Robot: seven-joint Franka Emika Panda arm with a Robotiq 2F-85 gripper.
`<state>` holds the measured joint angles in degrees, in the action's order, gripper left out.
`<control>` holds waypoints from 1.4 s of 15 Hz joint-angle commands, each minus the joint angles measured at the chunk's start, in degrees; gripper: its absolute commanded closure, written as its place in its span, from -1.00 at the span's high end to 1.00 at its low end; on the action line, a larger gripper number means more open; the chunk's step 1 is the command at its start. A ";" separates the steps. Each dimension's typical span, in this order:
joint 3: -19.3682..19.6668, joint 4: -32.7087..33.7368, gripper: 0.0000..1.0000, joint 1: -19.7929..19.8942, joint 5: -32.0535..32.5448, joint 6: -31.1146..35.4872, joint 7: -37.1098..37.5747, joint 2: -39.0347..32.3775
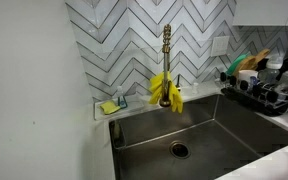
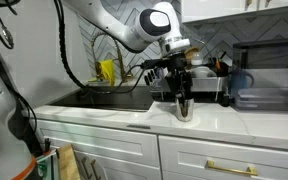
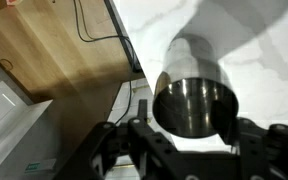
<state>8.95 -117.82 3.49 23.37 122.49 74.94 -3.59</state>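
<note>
A shiny steel cup (image 2: 183, 109) stands upright on the white countertop (image 2: 214, 122). My gripper (image 2: 180, 88) hangs straight above it, fingers pointing down to its rim. In the wrist view one of my two black fingers is in the cup's open mouth (image 3: 194, 100), the other outside it; my gripper (image 3: 193, 130) is spread wide, one finger on each side of the rim. The cup looks empty. I cannot see firm contact on its wall. The arm and cup are out of view in the exterior view that faces the sink.
A steel sink (image 1: 199, 135) has a faucet (image 1: 167, 50) draped with yellow gloves (image 1: 166, 90). A yellow sponge (image 1: 109, 106) sits at its corner. A dish rack (image 1: 269, 85) with dishes stands beside the sink and shows behind the cup (image 2: 209, 80). White cabinets (image 2: 134, 150) are below.
</note>
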 commanded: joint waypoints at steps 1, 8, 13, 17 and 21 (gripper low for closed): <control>-0.94 -2.60 0.96 0.45 0.16 2.19 0.27 3.23; -2.89 -1.44 1.00 0.38 -9.72 -6.22 -16.79 9.83; -3.73 1.09 1.00 0.68 -11.25 -17.37 -33.86 13.74; -5.22 2.70 1.00 1.05 -7.45 -22.46 -39.85 15.92; -7.01 3.29 1.00 1.26 -3.63 -24.97 -41.46 17.95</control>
<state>3.65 -114.30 3.94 17.03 99.85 35.15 12.28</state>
